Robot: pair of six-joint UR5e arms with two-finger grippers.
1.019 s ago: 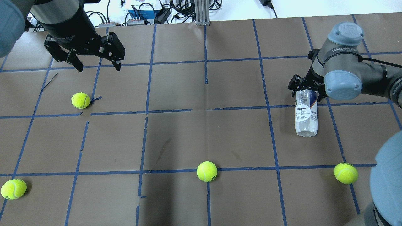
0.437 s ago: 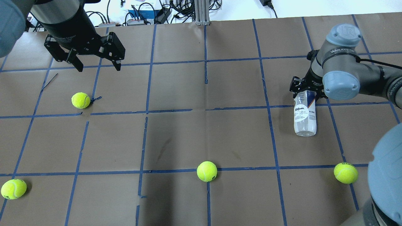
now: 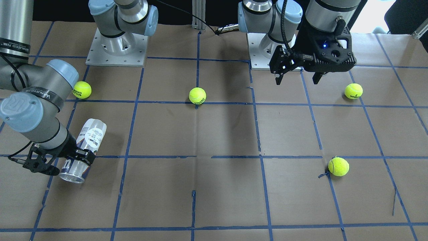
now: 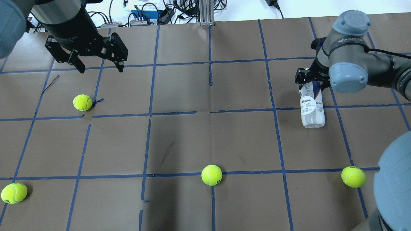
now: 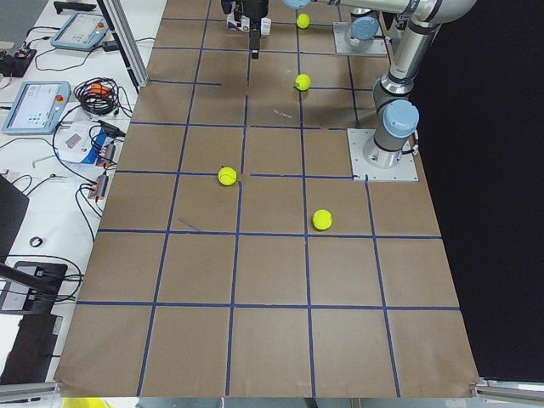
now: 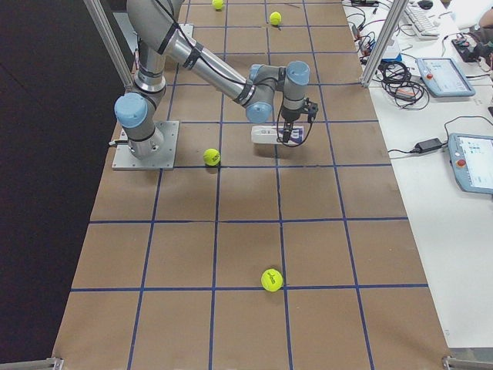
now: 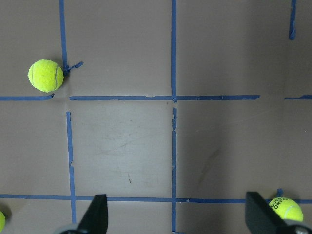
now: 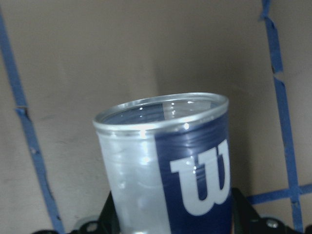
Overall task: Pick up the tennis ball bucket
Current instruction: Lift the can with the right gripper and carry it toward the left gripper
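Two grippers show, only one at work. At the far left of the table (image 4: pixel 205 96) the left gripper (image 4: pixel 101 68) hangs with its jaws spread wide and nothing between them, a tennis ball (image 4: pixel 82 102) lying just nearward of it. Well to the right, the right gripper (image 4: pixel 310 84) is clamped across the tennis ball bucket (image 4: pixel 312 107) close to its metal-rimmed mouth, which points away from the robot; the closed base reaches nearward. The bucket sits nearly level, and I cannot tell whether its base has cleared the paper. I judge the grasp made and the lift in hand. Next comes a steady, straight rise with a firm grip, since an end hold lets the long body droop.
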